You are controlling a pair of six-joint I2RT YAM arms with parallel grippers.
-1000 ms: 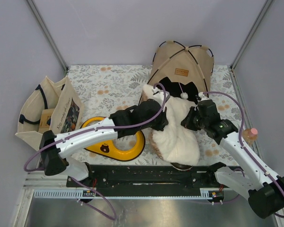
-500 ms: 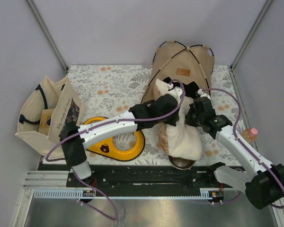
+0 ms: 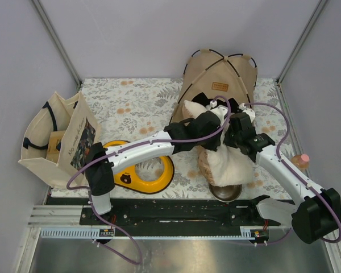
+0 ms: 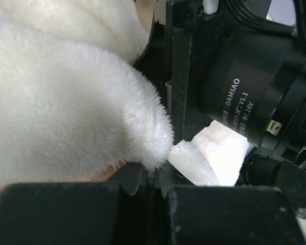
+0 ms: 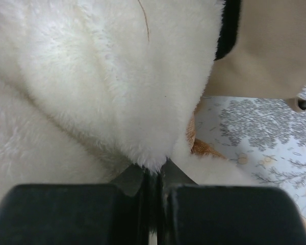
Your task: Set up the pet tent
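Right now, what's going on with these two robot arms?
Both arms are handling the white fluffy cushion. The left claw and the right claw are each pinched shut on a fold of it, at the mouth of the pet tent, which stands upright at the back. Most of the cushion lies outside it.

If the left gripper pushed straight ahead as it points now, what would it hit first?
Beyond the white cushion that it pinches, the left gripper would probably meet the right arm's black wrist motor, close ahead; depth is unclear.

Tan pet tent erected at table's far right; black poles arched.
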